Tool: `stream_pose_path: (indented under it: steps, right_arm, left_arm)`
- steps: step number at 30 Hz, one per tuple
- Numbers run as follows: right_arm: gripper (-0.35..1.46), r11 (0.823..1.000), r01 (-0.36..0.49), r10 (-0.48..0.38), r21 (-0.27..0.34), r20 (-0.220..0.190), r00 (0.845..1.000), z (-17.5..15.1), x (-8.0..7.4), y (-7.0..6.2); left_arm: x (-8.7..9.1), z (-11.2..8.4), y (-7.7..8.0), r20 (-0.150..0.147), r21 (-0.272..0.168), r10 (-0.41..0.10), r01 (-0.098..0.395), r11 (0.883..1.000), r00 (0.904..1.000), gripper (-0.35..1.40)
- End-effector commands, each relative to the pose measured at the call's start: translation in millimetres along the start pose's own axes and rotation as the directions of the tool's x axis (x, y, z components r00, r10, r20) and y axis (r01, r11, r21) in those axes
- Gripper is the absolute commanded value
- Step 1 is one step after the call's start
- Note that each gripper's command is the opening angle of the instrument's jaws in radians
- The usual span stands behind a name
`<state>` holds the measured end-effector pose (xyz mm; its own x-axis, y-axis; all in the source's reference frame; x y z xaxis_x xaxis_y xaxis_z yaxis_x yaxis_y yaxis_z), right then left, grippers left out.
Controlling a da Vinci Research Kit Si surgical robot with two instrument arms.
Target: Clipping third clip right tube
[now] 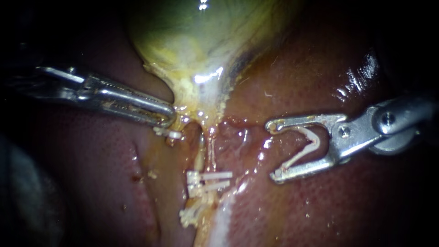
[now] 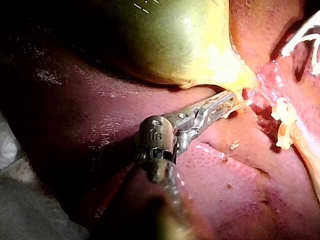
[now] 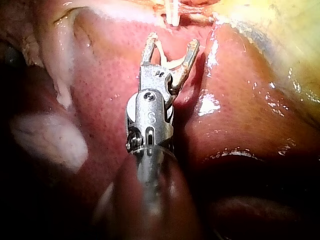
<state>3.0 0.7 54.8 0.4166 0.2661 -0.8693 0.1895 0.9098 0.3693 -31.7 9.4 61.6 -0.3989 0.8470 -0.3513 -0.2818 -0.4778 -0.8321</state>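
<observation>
Endoscope view: right instrument [image 1: 272, 151] clamps a white V-shaped clip [image 1: 299, 155] in its steel claw; left instrument [image 1: 169, 117], ridged claw together, touches the glossy gallbladder [image 1: 183, 36].

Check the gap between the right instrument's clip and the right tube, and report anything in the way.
Nothing visible blocks it. Only bare wet tissue lies between the open clip in the right instrument and the right tube. The two clips sit lower down, off that line; the left instrument is on its far side.
</observation>
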Motion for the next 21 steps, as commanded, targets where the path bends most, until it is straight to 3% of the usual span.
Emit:
stream_pose_path:
  steps: [1, 11, 14, 20, 21]
  right_arm:
    - [0.5, 1.0, 0.0, 0.0, 0.0, 0.0, 1.0, 0.0, 0.0, 0.0]
    - [0.5, 1.0, 0.0, 0.0, 0.002, 0.0, 1.0, -0.1, 0.2, -0.2]
    - [0.5, 1.0, -0.002, 0.002, 0.002, -0.001, 1.0, -0.2, 0.5, -0.1]
    - [0.49, 1.0, -0.002, 0.002, 0.004, -0.002, 1.0, 0.0, 1.6, 0.1]
    - [0.48, 0.999, -0.044, 0.044, 0.014, -0.001, 0.999, 0.4, 1.8, 0.2]
  left_arm:
    - [0.2, -0.3, 0.2, 0.001, -0.002, -0.001, 0.001, 1.0, 1.0, -0.35]
    - [4.0, -7.1, 2.5, -0.026, 0.023, -0.035, 0.036, 0.999, 0.999, -0.35]
    - [4.7, -7.9, 3.0, -0.027, 0.028, -0.029, 0.03, 0.999, 0.9992, -0.35]
    - [4.2, -7.5, 2.6, -0.031, 0.036, -0.027, 0.028, 0.999, 0.9992, -0.35]
    - [4.0, -7.3, 2.6, -0.032, 0.038, -0.027, 0.028, 0.999, 0.9991, -0.35]
